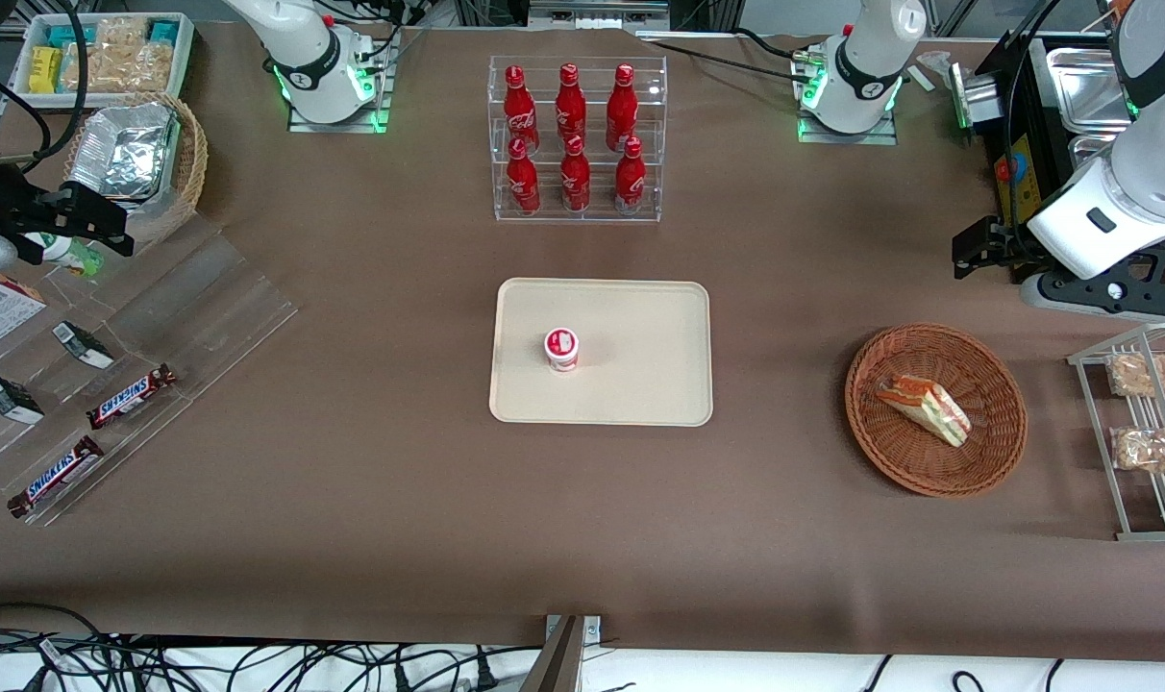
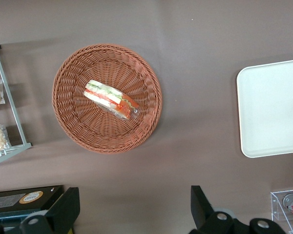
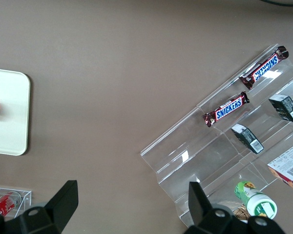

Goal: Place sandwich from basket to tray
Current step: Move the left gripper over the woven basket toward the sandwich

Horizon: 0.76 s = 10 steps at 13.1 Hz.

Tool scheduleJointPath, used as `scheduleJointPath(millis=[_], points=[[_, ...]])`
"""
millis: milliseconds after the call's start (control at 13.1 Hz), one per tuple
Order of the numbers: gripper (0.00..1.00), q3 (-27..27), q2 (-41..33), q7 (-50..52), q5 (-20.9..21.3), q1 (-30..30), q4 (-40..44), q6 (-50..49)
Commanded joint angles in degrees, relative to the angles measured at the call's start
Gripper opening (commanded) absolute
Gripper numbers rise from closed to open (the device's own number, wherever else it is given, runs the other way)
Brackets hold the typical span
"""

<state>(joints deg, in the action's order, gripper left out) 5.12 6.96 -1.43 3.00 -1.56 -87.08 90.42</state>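
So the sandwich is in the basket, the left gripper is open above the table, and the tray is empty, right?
Not quite: the tray is not empty. The front view shows a small red-and-white cup standing on it. The rest holds: the sandwich lies in the basket, and the left wrist view shows the gripper above the table with jaws open.

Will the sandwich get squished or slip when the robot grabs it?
Probably a bit squishy: the sandwich looks like soft white bread. Its clear wrap may be slippery. It lies flat in the basket, so it shouldn't roll. The gripper hangs open above the table beside the basket.
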Motion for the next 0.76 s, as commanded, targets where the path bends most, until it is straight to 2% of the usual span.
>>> scheduleJointPath(millis=[0,306,688], points=[[1.0,0.0,-0.2,-1.0,1.0,0.1,0.1,0.8],[1.0,-0.5,1.4,0.5,1.1,0.7,0.2,0.8],[1.0,-0.7,6.3,11.5,1.7,2.1,-0.8,5.9]])
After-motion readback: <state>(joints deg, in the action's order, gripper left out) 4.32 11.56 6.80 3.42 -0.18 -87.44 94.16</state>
